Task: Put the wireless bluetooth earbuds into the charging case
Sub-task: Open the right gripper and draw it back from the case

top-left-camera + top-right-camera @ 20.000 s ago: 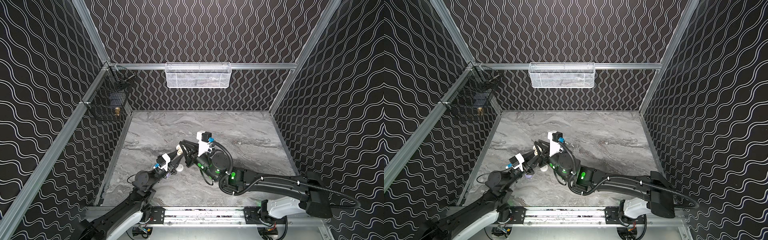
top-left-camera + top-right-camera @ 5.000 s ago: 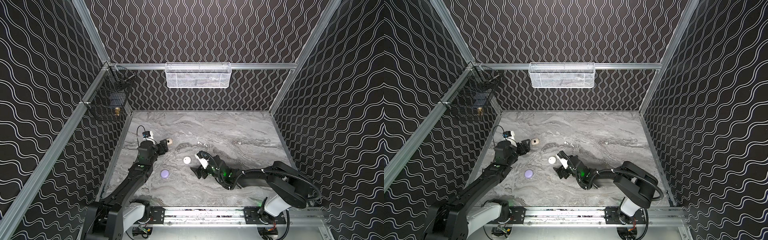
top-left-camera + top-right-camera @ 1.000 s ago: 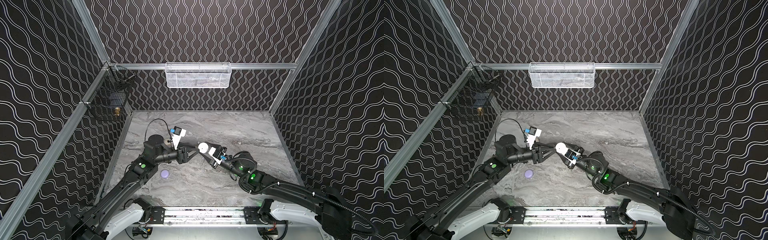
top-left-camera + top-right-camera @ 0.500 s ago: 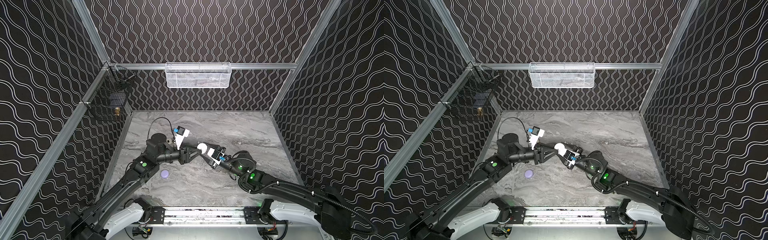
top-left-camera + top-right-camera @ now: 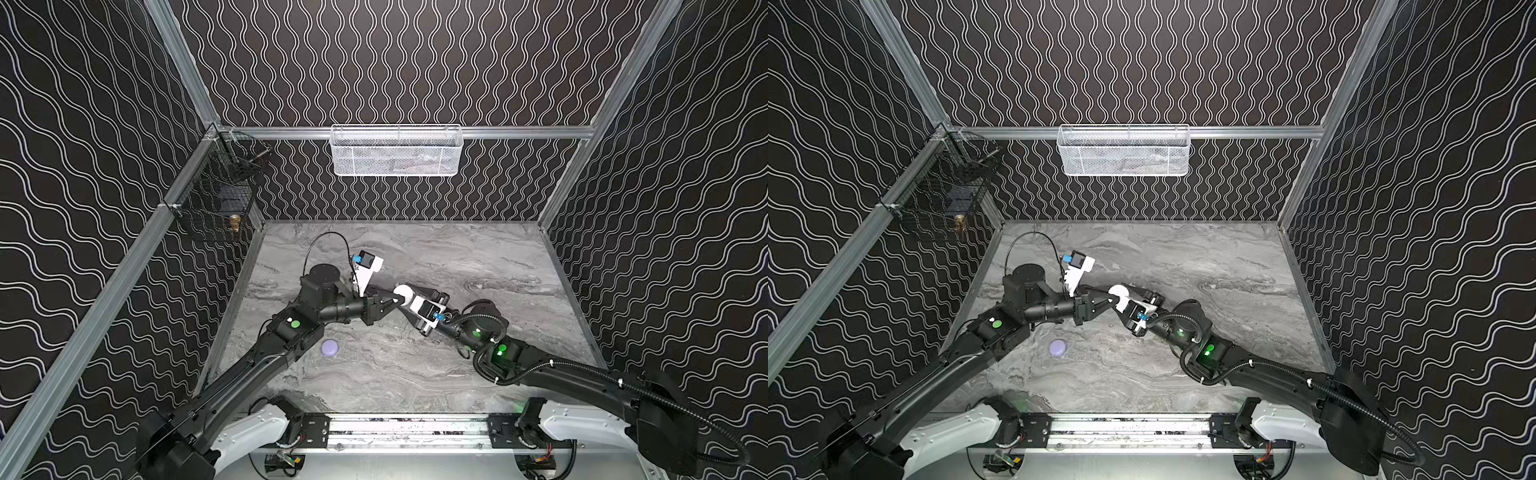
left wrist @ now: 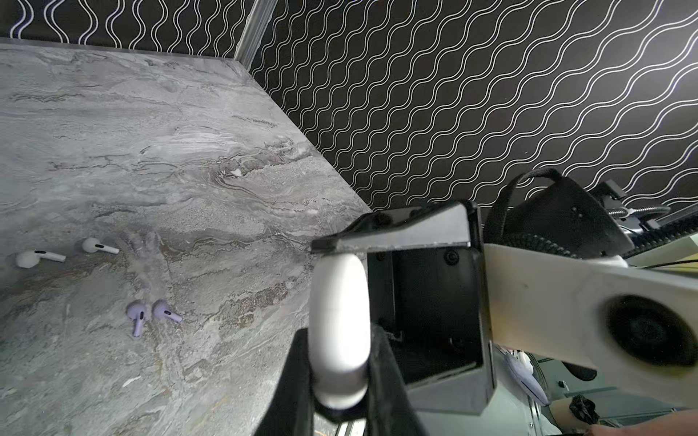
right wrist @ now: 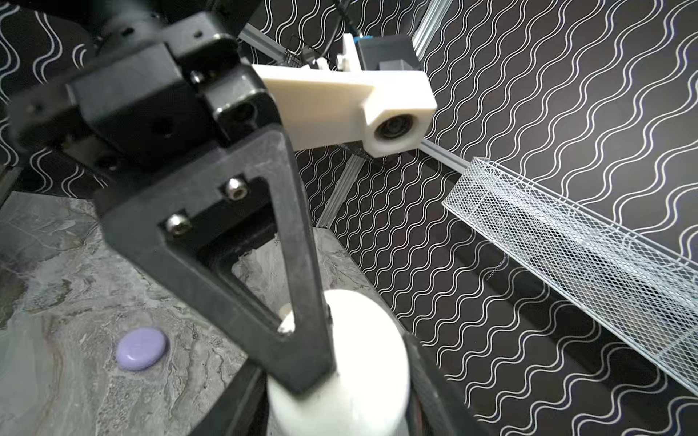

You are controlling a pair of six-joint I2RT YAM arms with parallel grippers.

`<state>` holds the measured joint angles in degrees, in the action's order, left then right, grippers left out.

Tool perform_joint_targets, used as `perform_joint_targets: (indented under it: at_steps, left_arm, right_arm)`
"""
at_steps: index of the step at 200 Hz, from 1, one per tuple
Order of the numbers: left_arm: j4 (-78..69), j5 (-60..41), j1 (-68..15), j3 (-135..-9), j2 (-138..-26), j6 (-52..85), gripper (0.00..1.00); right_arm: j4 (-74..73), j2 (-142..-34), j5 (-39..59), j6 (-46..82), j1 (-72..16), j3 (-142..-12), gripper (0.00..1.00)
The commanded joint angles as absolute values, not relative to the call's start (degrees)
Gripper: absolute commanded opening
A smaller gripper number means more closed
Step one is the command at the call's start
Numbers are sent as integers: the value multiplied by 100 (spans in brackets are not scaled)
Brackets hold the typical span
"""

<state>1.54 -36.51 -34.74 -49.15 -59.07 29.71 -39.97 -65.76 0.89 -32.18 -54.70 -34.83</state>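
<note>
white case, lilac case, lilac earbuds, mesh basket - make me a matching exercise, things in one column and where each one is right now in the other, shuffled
Things
1. white case
2. lilac case
3. lilac earbuds
4. white mesh basket

Places
A. hanging on the back wall rail
B. lying side by side on the table
C. held off the table between the fingers of the left gripper and the right gripper
D. lying shut on the table, alone, beside the left arm

Pairs: 1-C, 2-D, 3-B, 4-A
</note>
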Motion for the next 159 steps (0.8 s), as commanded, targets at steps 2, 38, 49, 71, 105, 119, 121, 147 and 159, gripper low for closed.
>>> perform_joint_targets:
  at_steps: [2, 38, 49, 71, 105, 119, 121, 147, 159]
  left_arm:
    - [-72, -3975, -3520, -4913, -5975, 2809, 2]
    - [-177, -3400, -3524, -4722, -5845, 2493, 0]
    - [-112, -2957, -3508, -4598, -5761, 2309, 0]
    - [41, -1878, -3323, -4281, -5500, 1969, 0]
    - [-370, -1929, -2276, -3705, -5190, 2050, 0]
    - [-476, -2138, -2105, -3597, -5086, 1983, 0]
    - [-466, -2167, -2093, -3591, -5066, 1957, 0]
    - [-697, -2947, -2083, -3428, -4862, 1482, 0]
    - [-1376, -3751, -2091, -3174, -4855, 1298, 0]
  right_arm:
    - [-4367, -6568, 365, -3174, -5493, -3536, 33]
    - [-4265, -6271, 187, -2673, -5493, -3335, 87]
    - [-4113, -6029, 125, -2364, -5495, -3150, 89]
    - [-3931, -5526, 392, -1646, -5517, -2541, 83]
    - [-3920, -5302, 679, -1145, -5727, -1812, 68]
    - [-3315, -5319, 953, -949, -5772, -1979, 65]
    - [-3294, -5331, 977, -918, -5785, -1984, 64]
    - [-3373, -5539, 422, -641, -6024, -1915, 65]
    - [-3255, -5455, 129, -311, -6056, -2043, 68]
